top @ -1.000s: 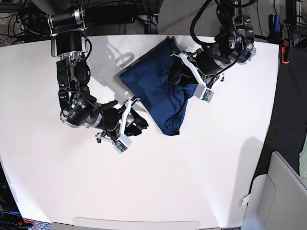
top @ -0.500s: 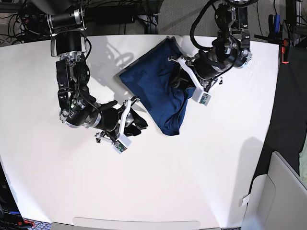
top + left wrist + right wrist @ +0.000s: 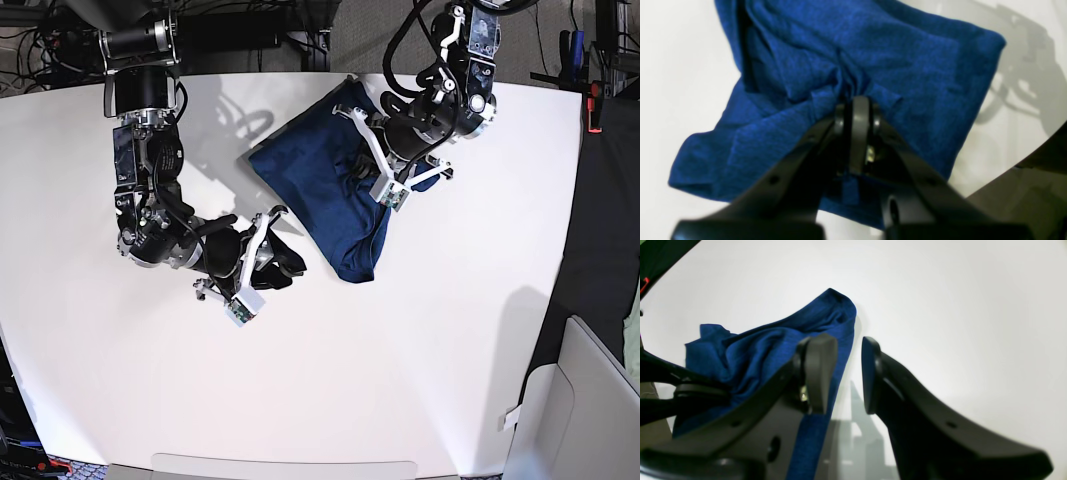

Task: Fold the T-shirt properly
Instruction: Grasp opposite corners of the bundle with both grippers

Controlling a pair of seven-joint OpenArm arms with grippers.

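The T-shirt (image 3: pixel 305 165) lies crumpled in a rough diamond on the white table, dark navy with no print. My left gripper (image 3: pixel 353 172) sits over its middle, and in the left wrist view its jaws (image 3: pixel 857 101) are shut on a bunched ridge of the T-shirt (image 3: pixel 913 53). My right gripper (image 3: pixel 281 260) hovers above the table just left of the shirt's lower edge. In the right wrist view it (image 3: pixel 843 373) is open with nothing between its fingers, and the T-shirt (image 3: pixel 763 340) lies just beyond the left finger.
The white table (image 3: pixel 450 350) stretches wide to the front and right of the shirt. Cables and dark gear (image 3: pixel 250 25) crowd the back edge. A grey panel (image 3: pixel 575 400) stands at the lower right, beyond the table's edge.
My left gripper has moved down over the shirt's middle and shut on a fold of fabric. The right arm has shifted slightly down and left, its jaws unchanged.
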